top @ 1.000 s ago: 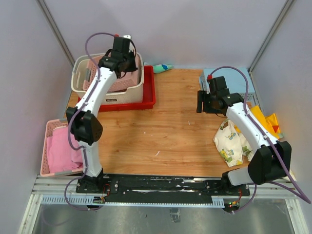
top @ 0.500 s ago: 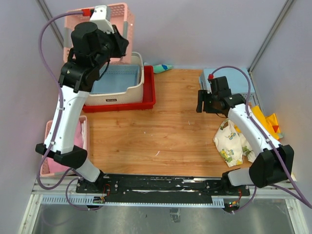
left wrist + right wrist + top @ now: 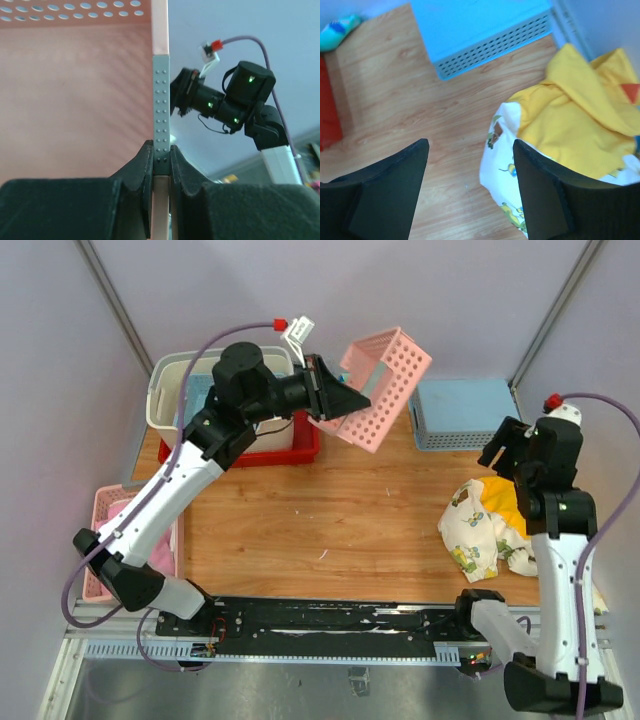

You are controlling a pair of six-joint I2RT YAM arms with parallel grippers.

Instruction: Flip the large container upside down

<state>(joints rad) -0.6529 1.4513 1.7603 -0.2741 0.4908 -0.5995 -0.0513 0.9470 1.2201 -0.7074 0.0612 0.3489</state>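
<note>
Holding pink basket [image 3: 385, 385], left hand [image 3: 335, 400]; container [image 3: 163, 400] seemingly upright.

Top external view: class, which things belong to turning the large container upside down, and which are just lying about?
Job: large container, left gripper, raised pink basket it grips.
Lying about: red tray, blue basket, yellow cloth, patterned cloth, second pink basket.

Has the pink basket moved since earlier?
Yes, rightward: the pink basket was above the cream container, now it hangs right of the red tray.
</note>
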